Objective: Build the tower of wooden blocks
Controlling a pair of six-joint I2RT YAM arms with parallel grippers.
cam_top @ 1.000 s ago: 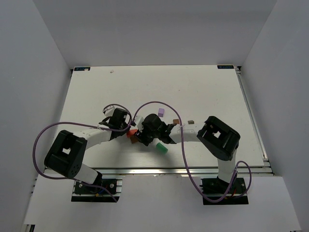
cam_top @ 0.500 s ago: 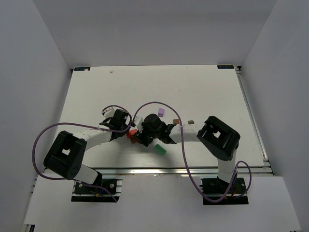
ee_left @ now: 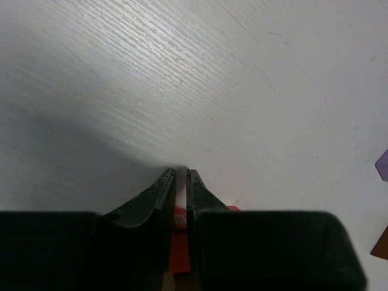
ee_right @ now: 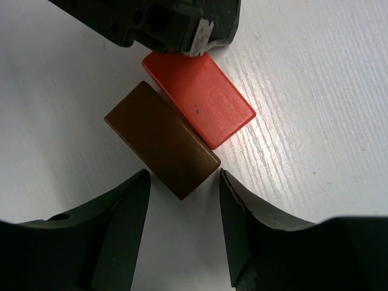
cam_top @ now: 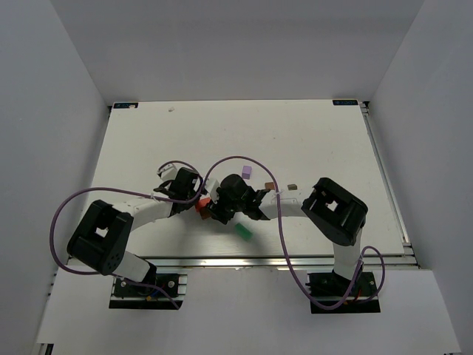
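Observation:
A red-orange block (ee_right: 199, 100) and a brown block (ee_right: 160, 139) lie flat side by side on the white table. My right gripper (ee_right: 183, 182) is open, its fingertips on either side of the brown block's near corner without touching it. My left gripper (ee_left: 180, 173) is shut, its tips low over the far end of the red-orange block (ee_left: 177, 242). In the top view both grippers, left (cam_top: 196, 197) and right (cam_top: 215, 210), meet at the red-orange block (cam_top: 199, 205). The green block (cam_top: 242, 231) lies loose nearer the front edge.
A lilac block (cam_top: 246, 172), a second brown block (cam_top: 270, 186) and a dark grey-brown block (cam_top: 293, 187) lie apart behind the right arm. The lilac block (ee_left: 383, 165) shows at the right edge of the left wrist view. Purple cables loop over both arms.
The green block has shifted slightly left and toward the front edge. The right gripper has barely moved. The left gripper has barely moved.

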